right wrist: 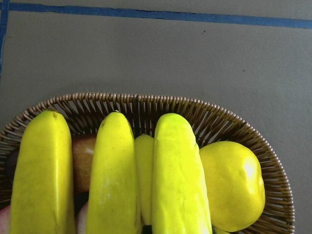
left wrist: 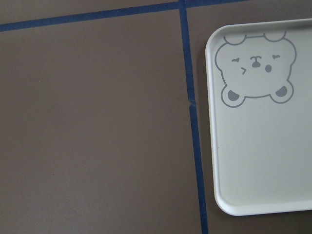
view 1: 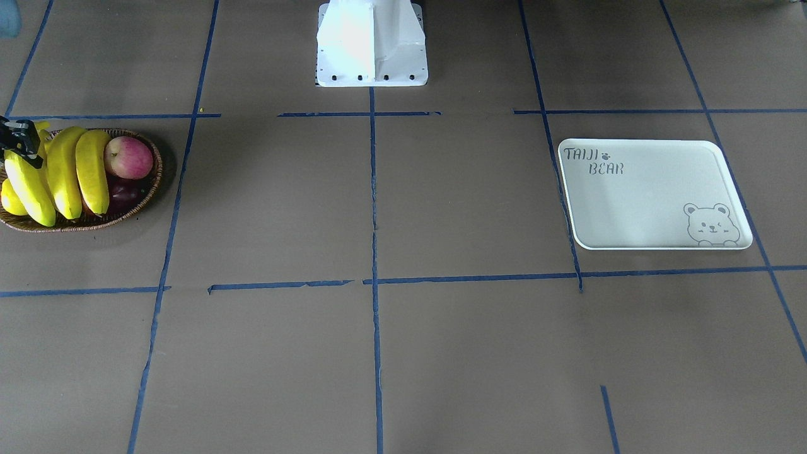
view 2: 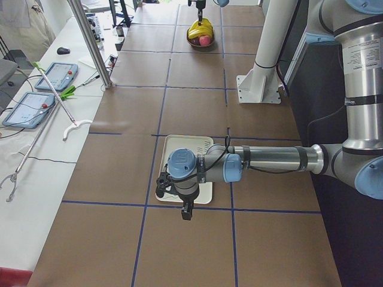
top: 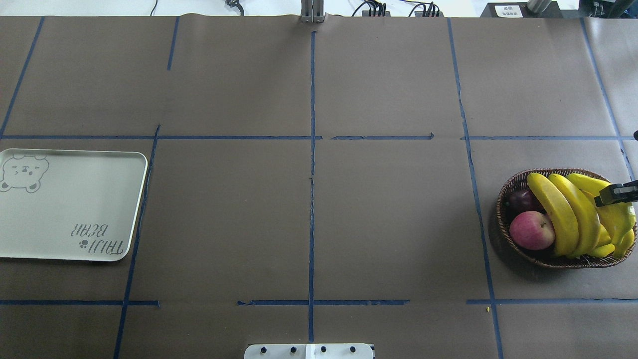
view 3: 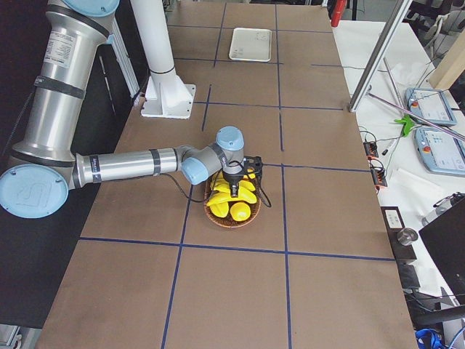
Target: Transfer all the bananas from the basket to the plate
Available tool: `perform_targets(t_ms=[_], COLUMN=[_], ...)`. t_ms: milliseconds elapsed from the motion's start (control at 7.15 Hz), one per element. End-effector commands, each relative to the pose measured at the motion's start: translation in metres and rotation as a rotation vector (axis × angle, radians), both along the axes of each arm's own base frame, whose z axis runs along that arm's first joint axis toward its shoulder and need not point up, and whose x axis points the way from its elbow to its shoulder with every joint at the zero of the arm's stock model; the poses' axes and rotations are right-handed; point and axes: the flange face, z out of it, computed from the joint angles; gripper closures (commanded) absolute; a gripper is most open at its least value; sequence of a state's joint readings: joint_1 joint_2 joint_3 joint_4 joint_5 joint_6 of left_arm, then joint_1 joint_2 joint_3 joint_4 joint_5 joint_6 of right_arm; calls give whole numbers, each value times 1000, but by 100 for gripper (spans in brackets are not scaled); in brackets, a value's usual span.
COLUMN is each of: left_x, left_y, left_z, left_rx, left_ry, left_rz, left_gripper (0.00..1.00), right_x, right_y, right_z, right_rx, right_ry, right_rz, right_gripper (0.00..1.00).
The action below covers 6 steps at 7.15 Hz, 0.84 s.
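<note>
Several long yellow bananas (view 1: 63, 170) (top: 573, 214) (right wrist: 178, 175) lie side by side in the brown wicker basket (view 1: 154, 170) (top: 503, 199) (right wrist: 146, 105). My right gripper (view 1: 22, 144) (top: 618, 194) (view 3: 236, 190) hangs low at the outermost banana, mostly cut off at the frame edges; its fingers look closed or nearly so, but I cannot tell whether it holds the banana. The white plate (view 1: 649, 189) (top: 60, 209) (left wrist: 263, 161) with a bear drawing lies bare at the other end of the table. My left gripper (view 2: 187, 210) hovers over the plate's outer edge and shows only in the exterior left view.
A red apple (view 1: 128, 157) (top: 532, 230) and a dark purple fruit (view 1: 123, 192) share the basket. A plump yellow fruit (right wrist: 231, 185) lies beside the bananas. The white robot base (view 1: 372, 44) stands at the table's rear middle. Blue tape lines cross the brown table.
</note>
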<state>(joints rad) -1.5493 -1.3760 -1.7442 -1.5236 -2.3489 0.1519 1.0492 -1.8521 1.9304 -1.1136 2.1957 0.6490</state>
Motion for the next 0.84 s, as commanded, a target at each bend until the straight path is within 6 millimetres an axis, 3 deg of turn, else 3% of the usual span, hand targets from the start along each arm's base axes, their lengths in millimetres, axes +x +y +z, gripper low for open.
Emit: perform_targets(t_ms=[0,419,559,699], left_x=[0,7,8,11], left_y=[-3,-8,-8,-22], left_z=[-3,-16,-16,-30], left_rx=[7,44,45,72], left_ry=[1,4,5,10], left_rz=[0,24,26,24], left_gripper=[0,0,0,0], right_x=[8,7,0,-3], right_y=[-1,-2,-15,-12], right_z=[-22,-92,-118,-127], right_rx=[23,135,176,178], right_ry=[-49,-148,-180,-222], right_rz=[-1,-23,-18,-59], right_gripper=[88,91,93,97])
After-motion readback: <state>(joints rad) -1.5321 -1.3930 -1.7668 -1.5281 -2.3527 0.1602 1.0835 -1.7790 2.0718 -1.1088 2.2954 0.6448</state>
